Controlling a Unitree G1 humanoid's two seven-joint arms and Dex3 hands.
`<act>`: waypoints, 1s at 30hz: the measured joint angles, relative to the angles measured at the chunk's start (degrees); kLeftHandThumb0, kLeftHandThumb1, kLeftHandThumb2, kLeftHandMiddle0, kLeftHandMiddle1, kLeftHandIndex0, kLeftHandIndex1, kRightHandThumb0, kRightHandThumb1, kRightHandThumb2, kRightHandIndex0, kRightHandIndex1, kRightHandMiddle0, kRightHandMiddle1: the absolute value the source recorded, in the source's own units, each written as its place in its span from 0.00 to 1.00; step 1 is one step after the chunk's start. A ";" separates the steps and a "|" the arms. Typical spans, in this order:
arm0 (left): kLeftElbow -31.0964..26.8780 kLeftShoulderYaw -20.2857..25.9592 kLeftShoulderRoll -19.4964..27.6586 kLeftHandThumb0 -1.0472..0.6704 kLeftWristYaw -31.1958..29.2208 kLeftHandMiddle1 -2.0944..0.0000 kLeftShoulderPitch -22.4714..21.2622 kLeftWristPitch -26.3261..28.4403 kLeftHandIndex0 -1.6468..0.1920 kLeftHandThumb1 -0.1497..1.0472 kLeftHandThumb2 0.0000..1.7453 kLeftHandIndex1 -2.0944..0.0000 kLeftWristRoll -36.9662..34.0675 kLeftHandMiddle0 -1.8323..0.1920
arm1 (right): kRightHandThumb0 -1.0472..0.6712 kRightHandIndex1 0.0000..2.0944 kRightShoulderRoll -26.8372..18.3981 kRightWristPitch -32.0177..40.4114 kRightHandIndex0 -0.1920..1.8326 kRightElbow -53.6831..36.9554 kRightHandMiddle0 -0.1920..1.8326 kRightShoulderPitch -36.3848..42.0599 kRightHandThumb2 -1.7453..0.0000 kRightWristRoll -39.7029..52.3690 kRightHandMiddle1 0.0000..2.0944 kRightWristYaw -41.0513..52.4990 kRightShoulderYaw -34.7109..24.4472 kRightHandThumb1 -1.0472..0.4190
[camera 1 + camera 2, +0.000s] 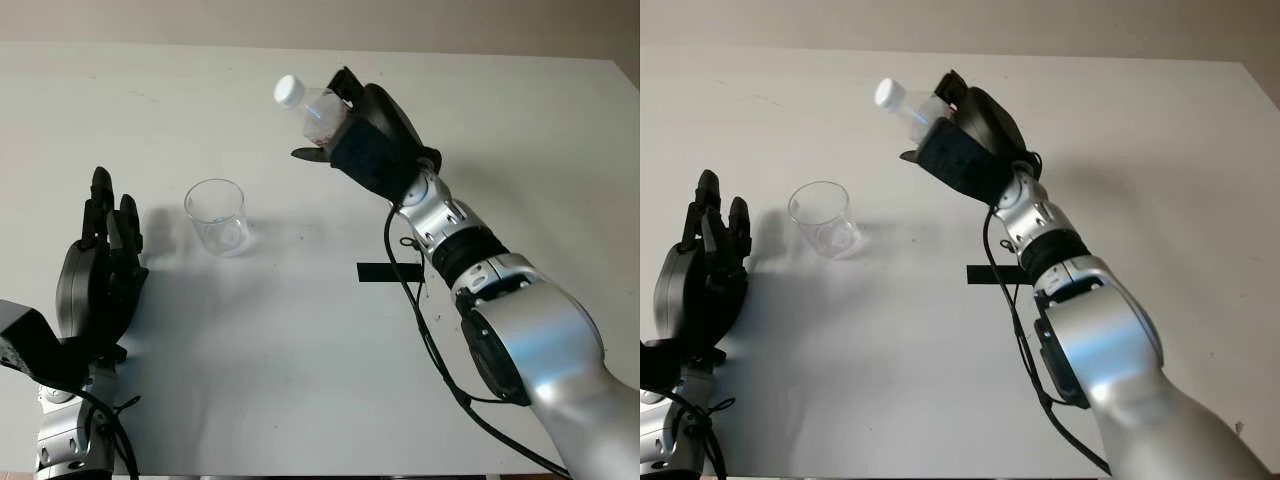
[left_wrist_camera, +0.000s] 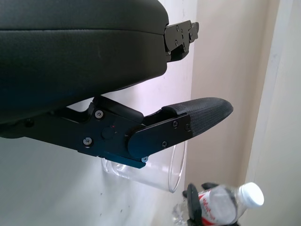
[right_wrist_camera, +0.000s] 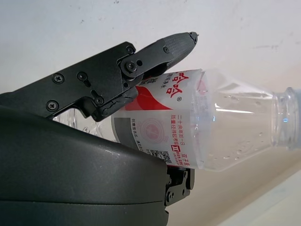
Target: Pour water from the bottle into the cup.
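The right hand [image 1: 372, 140] is raised above the white table [image 1: 300, 380], well back from the robot, with its black fingers [image 3: 160, 52] wrapped around a clear plastic water bottle with a white cap and a red-and-white label [image 3: 188, 122]. One finger lies across the label while the black shell of the hand presses the bottle from the other side — a firm, closed grasp. The bottle is tilted, its capped neck [image 1: 289, 91] pointing away from the palm toward the robot's left and slightly upward; the white cap is on. In the right wrist view, droplets cling to the inside of the clear shoulder near the neck.

A clear, round plastic cup [image 1: 216, 216] stands upright on the table, nearer the robot than the bottle and to its left, well apart from it and not below the cap. It casts a soft shadow toward the right.

The left hand [image 1: 98, 270] is at the robot's left, just beside the cup but not touching it — open and holding nothing, fingertips pointing away from the robot. In the left wrist view the cup sits just past one black finger [image 2: 197, 115], with the bottle further off.

A short strip of black tape [image 1: 385, 272] lies on the table below the right forearm, and a black cable [image 1: 425, 330] runs along the silver arm.
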 measured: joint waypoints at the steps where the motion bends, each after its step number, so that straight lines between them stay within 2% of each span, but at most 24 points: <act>1: -0.05 -0.03 -0.12 0.17 0.04 1.00 0.00 -0.02 1.00 1.00 0.42 1.00 0.01 1.00 | 0.50 1.00 0.07 -0.01 0.61 0.17 0.59 -0.20 0.93 -0.61 1.00 -0.35 0.58 0.00; 6: -0.13 -0.06 -0.76 0.17 0.19 1.00 0.02 -0.59 1.00 1.00 0.41 1.00 0.18 1.00 | 0.49 1.00 0.13 -0.43 0.62 0.65 0.52 -0.51 0.94 -6.44 1.00 -3.96 5.56 0.00; 10: -0.60 -0.19 -1.17 0.17 0.62 1.00 0.36 -0.68 1.00 1.00 0.41 1.00 0.71 1.00 | 0.50 1.00 0.03 -1.50 0.56 0.73 0.36 -0.94 0.93 -10.18 1.00 -6.95 9.20 0.00; 14: -1.27 -0.50 -1.63 0.18 0.73 1.00 0.86 -0.68 1.00 1.00 0.42 1.00 0.93 1.00 | 0.50 1.00 -0.10 -2.57 0.52 0.85 0.27 -1.70 0.92 -13.44 1.00 -10.25 11.96 0.00; 21: -1.55 -0.78 -2.46 0.19 0.78 0.99 1.03 -1.14 1.00 1.00 0.43 1.00 0.97 1.00 | 0.49 1.00 -0.21 -4.30 0.62 0.99 0.26 -2.35 0.89 -18.32 1.00 -16.17 16.44 0.00; 28: -1.31 -0.92 -2.79 0.18 0.80 1.00 1.03 -2.13 1.00 1.00 0.42 1.00 1.18 1.00 | 0.49 1.00 -0.21 -4.85 0.62 1.34 0.22 -3.57 0.91 -19.84 1.00 -17.98 18.42 0.00; 30: -1.29 -0.99 -2.88 0.17 1.02 1.00 0.99 -2.23 1.00 1.00 0.42 1.00 1.31 1.00 | 0.49 1.00 -0.21 -4.90 0.62 1.36 0.25 -4.10 0.91 -20.21 1.00 -18.53 18.76 0.00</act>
